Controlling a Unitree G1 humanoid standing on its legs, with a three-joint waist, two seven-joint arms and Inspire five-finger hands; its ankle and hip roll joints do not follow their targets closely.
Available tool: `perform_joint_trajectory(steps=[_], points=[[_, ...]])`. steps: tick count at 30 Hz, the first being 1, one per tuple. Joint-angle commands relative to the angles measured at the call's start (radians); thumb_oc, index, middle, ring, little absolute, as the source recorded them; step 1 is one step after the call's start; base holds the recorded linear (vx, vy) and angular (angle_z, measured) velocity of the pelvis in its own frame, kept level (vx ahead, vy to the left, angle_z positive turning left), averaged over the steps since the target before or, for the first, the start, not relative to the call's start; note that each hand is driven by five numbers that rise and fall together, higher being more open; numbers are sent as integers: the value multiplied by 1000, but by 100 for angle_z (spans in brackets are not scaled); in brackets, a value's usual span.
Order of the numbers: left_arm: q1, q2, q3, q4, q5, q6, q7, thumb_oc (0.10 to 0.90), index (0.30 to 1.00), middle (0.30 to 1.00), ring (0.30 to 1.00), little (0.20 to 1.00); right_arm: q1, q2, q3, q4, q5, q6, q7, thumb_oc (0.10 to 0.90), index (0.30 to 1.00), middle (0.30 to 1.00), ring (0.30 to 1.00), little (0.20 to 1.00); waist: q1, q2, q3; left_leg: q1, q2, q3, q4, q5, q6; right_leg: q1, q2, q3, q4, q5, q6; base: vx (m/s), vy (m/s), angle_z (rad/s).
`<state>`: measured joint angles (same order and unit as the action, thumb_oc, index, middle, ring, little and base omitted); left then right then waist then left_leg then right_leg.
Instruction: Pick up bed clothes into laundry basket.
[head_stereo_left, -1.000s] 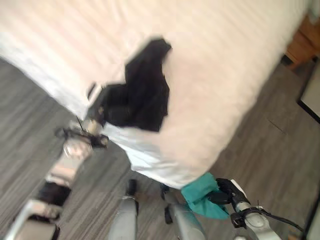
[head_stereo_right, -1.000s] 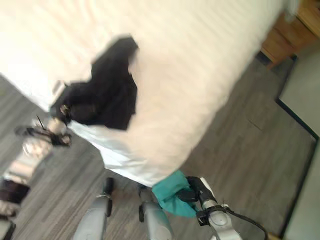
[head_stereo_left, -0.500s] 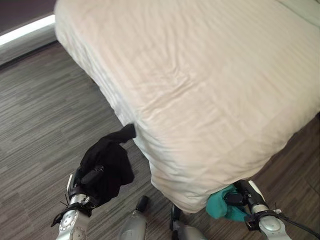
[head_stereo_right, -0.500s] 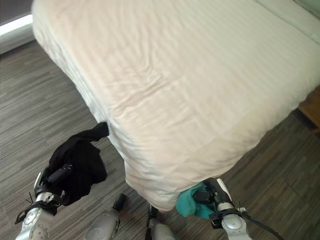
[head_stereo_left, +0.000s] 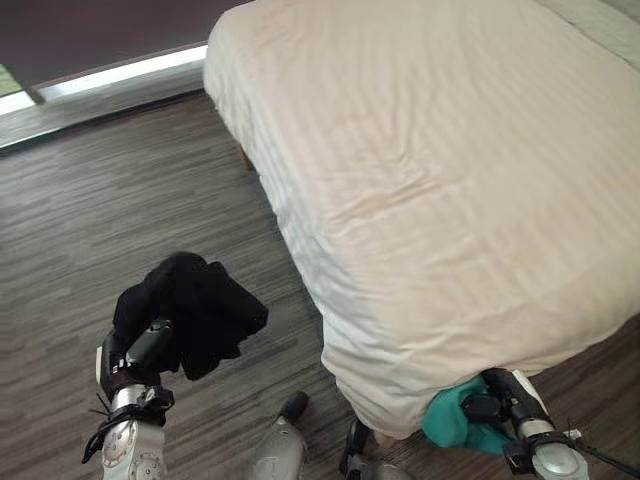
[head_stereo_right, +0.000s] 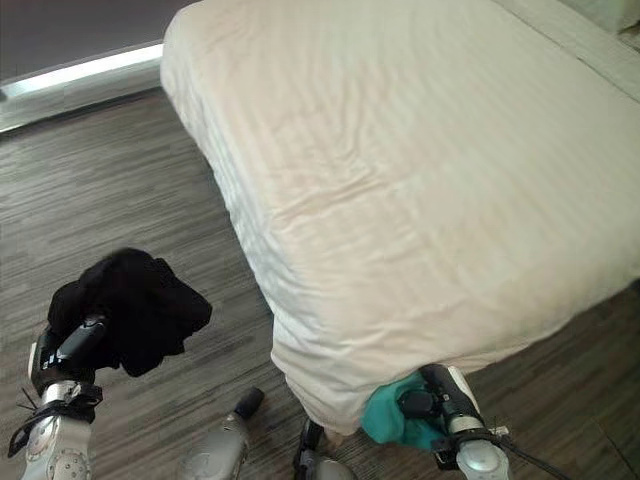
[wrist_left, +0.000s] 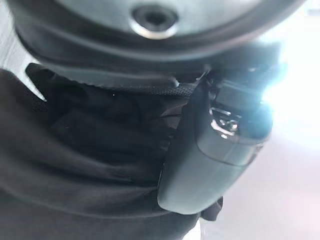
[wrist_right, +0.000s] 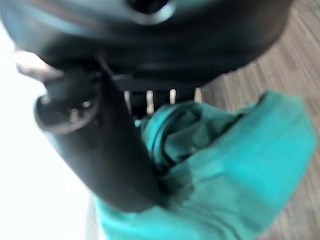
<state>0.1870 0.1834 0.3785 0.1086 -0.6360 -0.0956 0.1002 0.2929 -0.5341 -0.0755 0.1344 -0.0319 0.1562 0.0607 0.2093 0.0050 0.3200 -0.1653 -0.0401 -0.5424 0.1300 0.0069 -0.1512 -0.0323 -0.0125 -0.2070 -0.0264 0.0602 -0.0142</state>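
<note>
My left hand (head_stereo_left: 140, 352) is shut on a bunched black garment (head_stereo_left: 195, 305), held over the wood floor to the left of the bed; in the left wrist view the thumb (wrist_left: 215, 150) presses into the black cloth (wrist_left: 85, 150). My right hand (head_stereo_left: 500, 398) sits low at the bed's near corner, shut on a teal garment (head_stereo_left: 455, 425). The right wrist view has its thumb (wrist_right: 100, 145) clamped on the teal cloth (wrist_right: 220, 170).
A large bed with a cream sheet (head_stereo_left: 430, 170) takes up the right and upper part of the scene, its corner overhanging my right hand. Grey wood-plank floor (head_stereo_left: 90, 230) spreads to the left. A light strip along a dark wall (head_stereo_left: 110, 75) runs at the far left.
The camera has swung, so the bed sits further right. The black garment has come off the bed and hangs bunched in my left hand over the floor. The right hand keeps the teal garment.
</note>
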Motion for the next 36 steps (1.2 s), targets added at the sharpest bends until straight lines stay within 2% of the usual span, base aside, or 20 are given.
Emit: perform_joint_trajectory(steps=[1,3,7,9,11,12,13,16,19,20,22,24,26,28,29,30,31,34,35,36], points=[[-5,102,21,-143,-31,-157,-32,400,300,300,300,300,-290,19,19,-209,105,-187,-25,400,300,300,300,300,42,-61,-151,7,-10,-1,139,15,59,-50,-133,77,108,-116,107,-303,238,-33],[17,89,44,-163,-23,-160,-33,400,300,300,300,300,-253,10,-9,-223,108,-178,-9,400,300,300,300,300,-8,-62,-167,119,140,18,181,50,61,-106,-172,117,143,-80,130,-397,380,-57],[5,105,58,-142,-26,-163,-18,400,300,300,300,300,-196,-14,-58,-224,108,-162,-11,400,300,300,300,300,-111,-36,-217,271,302,87,131,37,22,-205,-249,160,241,-56,194,-368,422,-19],[-1,146,53,-159,2,-163,-28,400,300,300,300,300,-153,-18,-98,-215,107,-160,-10,400,300,300,300,300,-171,-13,-239,327,306,130,84,-116,-3,-250,-310,213,263,13,235,-566,541,21],[-29,168,22,-152,19,-162,-43,400,300,300,300,300,-107,-5,-131,-218,85,-149,-8,400,300,300,300,300,-208,-9,-244,346,252,180,54,-275,13,-254,-368,236,184,113,269,-513,440,41],[-44,173,4,-133,16,-160,-44,400,300,300,300,300,-100,2,-136,-214,62,-147,-23,400,300,300,300,300,-213,-8,-236,345,210,202,61,-304,25,-258,-393,239,112,182,276,-363,319,35],[-45,174,3,-132,15,-160,-44,400,300,300,300,300,-100,3,-136,-214,62,-147,-23,400,300,300,300,300,-211,-9,-238,346,209,205,62,-307,28,-255,-394,238,106,181,276,-428,421,-33],[-28,166,-14,-126,60,-149,-36,400,300,300,300,300,-109,25,-116,-200,10,-141,-38,400,300,300,300,300,-211,15,-185,318,96,287,105,-326,85,-261,-421,194,62,165,261,-620,449,-80],[27,150,15,-134,60,-130,-61,400,300,300,300,300,-60,39,-159,-213,13,-136,-5,400,300,300,300,300,-196,37,-175,229,19,370,78,-202,163,-194,-314,126,459,1,179,-736,434,-53],[27,149,14,-134,60,-130,-61,400,300,300,300,300,-57,39,-161,-215,13,-136,-4,400,300,300,300,300,-193,33,-177,227,15,372,75,-199,162,-205,-317,132,471,-4,177,-523,253,-66],[39,113,64,-148,40,-135,-33,400,300,300,300,300,-55,45,-186,-218,18,-145,-27,400,300,300,300,300,-146,25,-221,159,-25,492,64,-154,218,-48,-280,-49,565,-136,138,-494,159,-92],[55,94,81,-188,58,-128,-31,400,300,300,300,300,-82,52,-174,-222,14,-146,-42,400,300,300,300,300,-94,0,-261,107,-34,628,66,-136,239,103,-279,-170,571,-156,136,-450,-29,-111],[59,81,56,-219,53,-119,-34,400,300,300,300,300,-141,71,-128,-217,13,-146,-64,400,300,300,300,300,-43,-26,-291,46,-32,784,76,-140,253,219,-298,-268,559,-136,174,-483,-168,-146],[74,60,26,-246,37,-109,-38,400,300,300,300,300,-198,89,-64,-210,16,-144,-80,400,300,300,300,300,-3,-41,-298,7,-4,927,54,-119,255,234,-329,-314,533,-98,209,-423,-149,-189],[76,59,28,-249,36,-108,-38,400,300,300,300,300,-201,89,-59,-207,15,-143,-83,400,300,300,300,300,8,-42,-301,10,-2,940,48,-117,254,225,-330,-299,531,-94,210,-532,-256,-216],[86,57,-23,-266,13,-104,-41,400,300,300,300,300,-261,106,36,-205,39,-150,-78,400,300,300,300,300,7,-32,-301,-4,55,1058,-3,-78,234,198,-347,-399,466,-110,221,-500,-320,-203],[82,58,-29,-274,1,-105,-38,400,300,300,300,300,-294,117,85,-209,50,-161,-74,400,300,300,300,300,13,-28,-300,-2,78,1106,-46,-43,218,182,-334,-426,424,-139,206,-636,-492,-223],[40,78,-76,-260,-27,-132,-29,400,300,300,300,300,-294,119,168,-246,78,-201,-56,400,300,300,300,300,-73,-30,-282,-17,152,1155,-109,40,155,143,-218,-218,192,-237,168,-238,-518,-270],[36,79,-76,-255,-28,-135,-29,400,300,300,300,300,-295,119,168,-248,79,-201,-56,400,300,300,300,300,-63,-27,-282,-18,164,1164,-106,45,149,140,-208,-209,184,-231,159,-28,-386,-225],[29,98,-89,-264,-1,-146,-24,400,300,300,300,300,-307,105,189,-248,82,-207,-47,400,300,300,300,300,-56,-32,-262,-41,162,1053,-68,46,128,140,-190,-166,159,-268,146,3,-304,-201]])
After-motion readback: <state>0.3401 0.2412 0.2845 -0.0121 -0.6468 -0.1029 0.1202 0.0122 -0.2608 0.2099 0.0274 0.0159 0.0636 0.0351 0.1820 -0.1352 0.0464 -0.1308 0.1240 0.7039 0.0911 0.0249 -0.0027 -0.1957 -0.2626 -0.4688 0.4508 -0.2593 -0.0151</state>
